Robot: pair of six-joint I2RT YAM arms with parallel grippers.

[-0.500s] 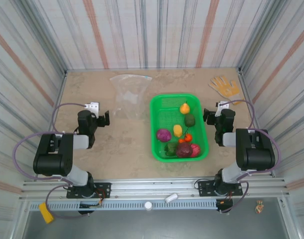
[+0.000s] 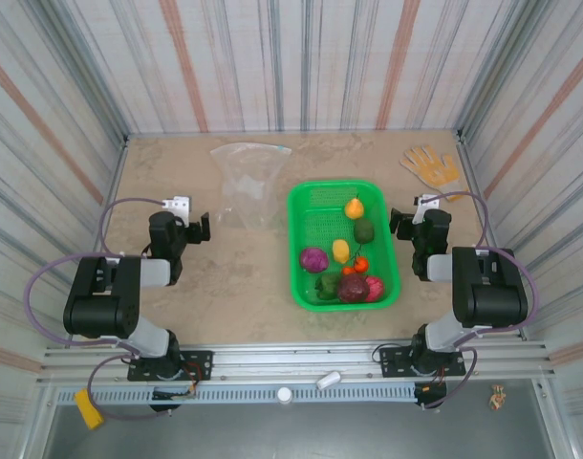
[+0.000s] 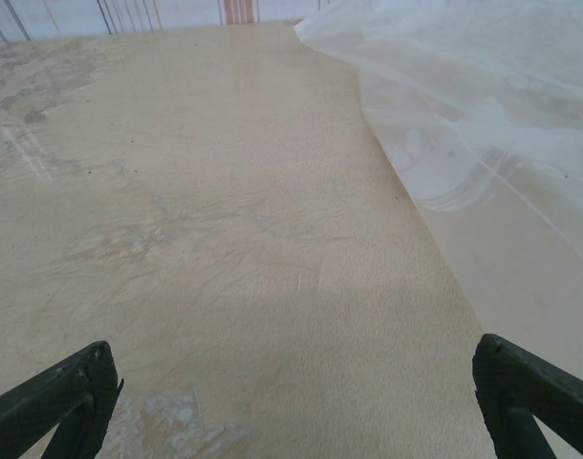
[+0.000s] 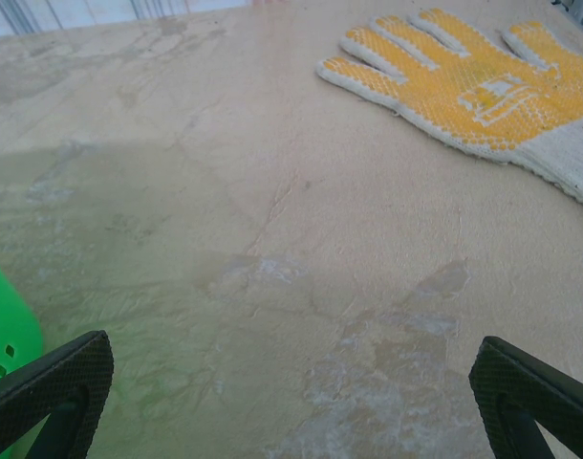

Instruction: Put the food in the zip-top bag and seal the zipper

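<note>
Clear film, floppy, slick: zip-top bag (image 2: 248,177) lies flat on table (image 2: 177,182) beyond your left hand (image 2: 204,228); food (image 2: 344,268) (light, hard) sits in green basket (image 2: 291,239). Pinch the bag's mouth edge. Left and right hand (image 2: 399,223) both gape wide, empty.

A clear, thin, floppy plastic zip-top bag (image 2: 248,180) is observed lying flat, just beyond the far-left corner of a green mesh plastic basket (image 2: 292,244). Its seal strip cannot be made out. The plastic food is contained in the basket: a yellow pear-shaped piece (image 2: 354,207) and a dark green piece (image 2: 364,230) towards the far end, a purple piece (image 2: 313,259), a second yellow piece (image 2: 341,251) and a small orange piece (image 2: 359,265) at mid-basket, and a magenta piece (image 2: 354,288) and a red piece (image 2: 375,287) touching against the near wall.
</note>
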